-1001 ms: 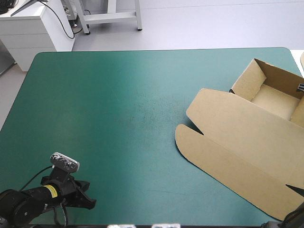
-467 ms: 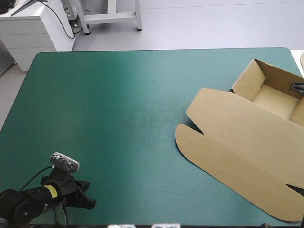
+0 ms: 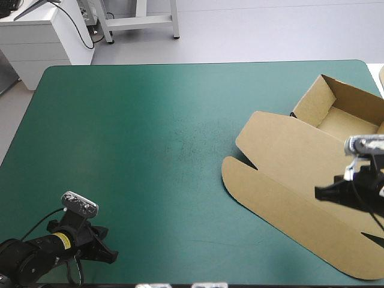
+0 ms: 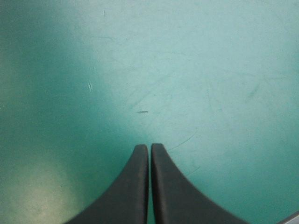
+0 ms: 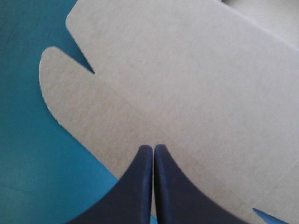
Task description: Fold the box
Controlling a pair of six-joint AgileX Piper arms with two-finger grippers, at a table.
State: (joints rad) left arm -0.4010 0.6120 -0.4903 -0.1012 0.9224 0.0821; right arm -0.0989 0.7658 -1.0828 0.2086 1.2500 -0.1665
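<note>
Teal-green cover [image 3: 150,150], left fingers [image 4: 135,186] closed empty over it, right fingers [image 5: 136,186] closed empty over flat lid of box [image 3: 276,156]

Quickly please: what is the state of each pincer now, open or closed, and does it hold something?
Left pincer: closed, empty, over the cover.
Right pincer: closed, empty, over the box.

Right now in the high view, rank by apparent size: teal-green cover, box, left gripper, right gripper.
1. teal-green cover
2. box
3. left gripper and right gripper: their black fingers look about alike, so I'm not ranking them.
</note>
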